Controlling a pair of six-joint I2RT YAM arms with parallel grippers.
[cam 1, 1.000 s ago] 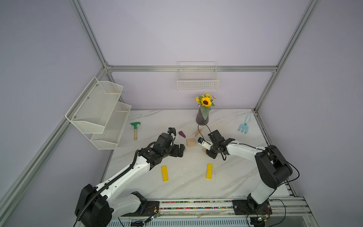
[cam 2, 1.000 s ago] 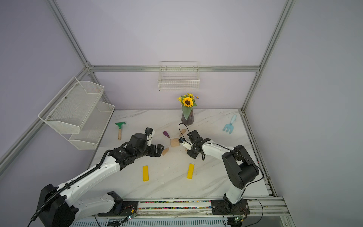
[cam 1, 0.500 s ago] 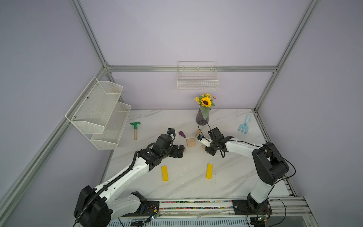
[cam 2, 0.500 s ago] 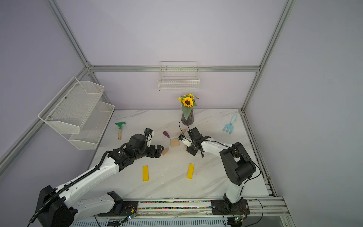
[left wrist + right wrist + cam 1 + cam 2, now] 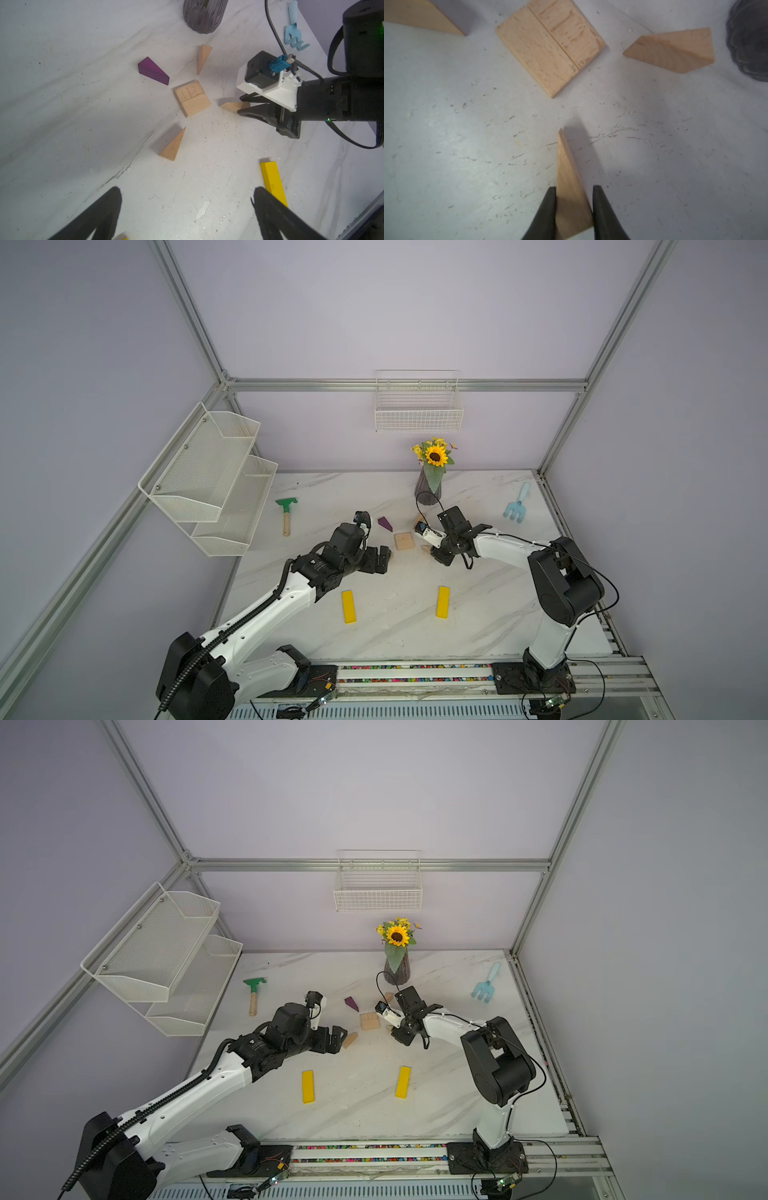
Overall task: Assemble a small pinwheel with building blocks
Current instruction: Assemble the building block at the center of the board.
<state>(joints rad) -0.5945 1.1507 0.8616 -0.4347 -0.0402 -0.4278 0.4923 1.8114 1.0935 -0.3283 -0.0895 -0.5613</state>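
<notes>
Right pincer (image 5: 574,188): stayed clamped narrowly on 1 pale triangular wooden wedge (image 5: 566,166).
Change: wedge edged toward the table's back, closer to pale square wooden hub (image 5: 550,43).
Left pincer (image 5: 187,190): hung wide open, empty.
Meaning: seating it looked next.

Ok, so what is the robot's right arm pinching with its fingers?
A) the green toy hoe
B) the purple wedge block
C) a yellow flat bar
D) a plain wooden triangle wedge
D: in the right wrist view the right arm's black fingers are shut on either side of the plain wooden triangle wedge, while the purple wedge block lies apart, with nothing touching it.
</notes>
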